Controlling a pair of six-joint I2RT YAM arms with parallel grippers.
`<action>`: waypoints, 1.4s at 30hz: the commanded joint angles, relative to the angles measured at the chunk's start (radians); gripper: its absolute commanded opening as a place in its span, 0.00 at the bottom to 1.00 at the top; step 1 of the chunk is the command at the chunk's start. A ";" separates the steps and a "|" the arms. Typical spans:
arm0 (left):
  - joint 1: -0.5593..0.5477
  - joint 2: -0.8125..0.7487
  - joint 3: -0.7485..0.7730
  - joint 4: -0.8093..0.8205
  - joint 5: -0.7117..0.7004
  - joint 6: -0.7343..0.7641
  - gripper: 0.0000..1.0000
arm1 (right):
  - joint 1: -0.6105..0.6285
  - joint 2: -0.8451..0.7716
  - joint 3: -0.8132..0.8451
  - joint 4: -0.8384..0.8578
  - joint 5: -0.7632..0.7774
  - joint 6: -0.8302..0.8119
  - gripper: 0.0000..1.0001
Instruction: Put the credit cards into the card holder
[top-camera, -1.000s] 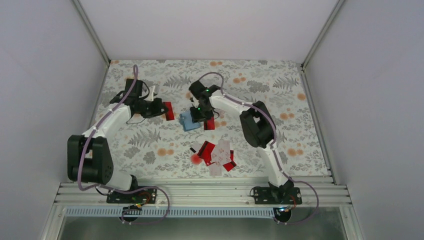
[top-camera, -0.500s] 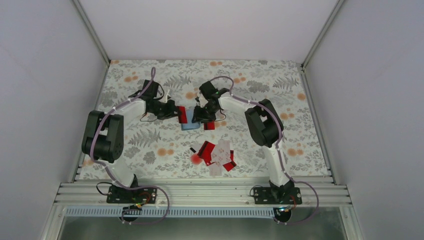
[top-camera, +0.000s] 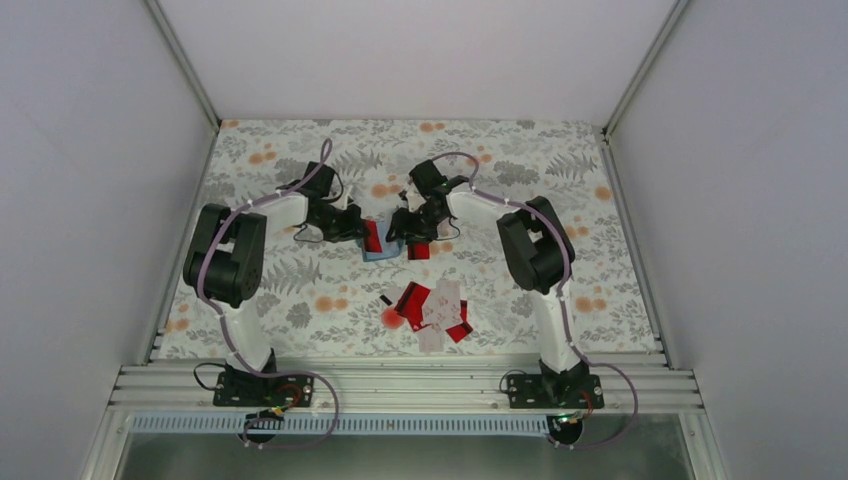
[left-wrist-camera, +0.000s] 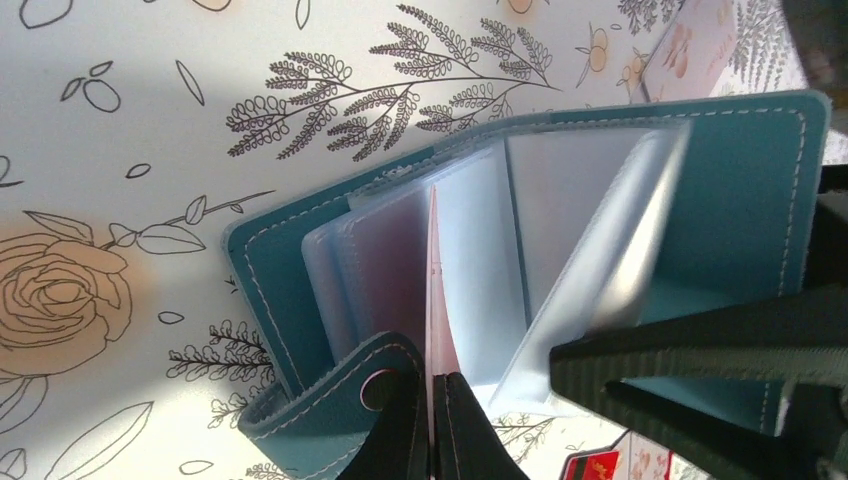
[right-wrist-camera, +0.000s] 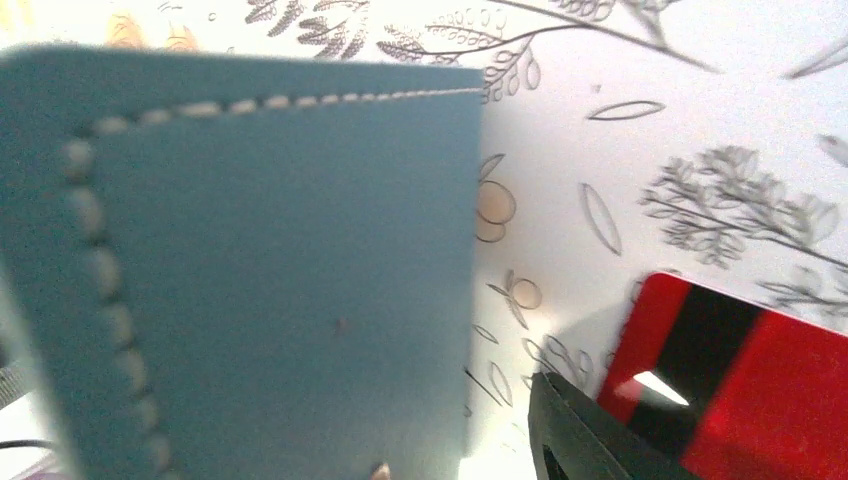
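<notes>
The teal card holder (left-wrist-camera: 300, 290) lies open on the floral mat, its clear sleeves (left-wrist-camera: 480, 260) fanned up. My left gripper (left-wrist-camera: 433, 385) is shut on a credit card (left-wrist-camera: 433, 280) seen edge-on, its far end among the sleeves. From above this card (top-camera: 372, 235) shows red over the card holder (top-camera: 381, 252). My right gripper (top-camera: 408, 228) stands on the holder's right side, jaws apart. One right finger (right-wrist-camera: 590, 430) shows beside the raised teal cover (right-wrist-camera: 250, 270); the other is hidden behind it. A red credit card (right-wrist-camera: 740, 380) lies just to the right.
A loose pile of red and pale cards (top-camera: 438, 308) lies nearer the arm bases, with a round red blob (top-camera: 391, 318) and a small black piece (top-camera: 385, 299) to its left. Enclosure walls ring the mat (top-camera: 560, 200).
My left arm has moved a little right, carrying the red card from beside the holder to its sleeves. The right gripper shifted slightly right and its jaws widened.
</notes>
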 joint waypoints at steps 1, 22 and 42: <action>-0.008 0.017 0.013 -0.042 -0.113 0.048 0.02 | -0.023 -0.048 0.012 -0.084 0.123 -0.029 0.53; -0.092 0.019 0.181 -0.132 -0.175 0.052 0.02 | -0.023 -0.077 0.036 -0.226 0.416 -0.101 0.53; -0.192 0.130 0.382 -0.191 -0.119 -0.014 0.02 | -0.031 -0.161 0.016 -0.205 0.397 -0.121 0.56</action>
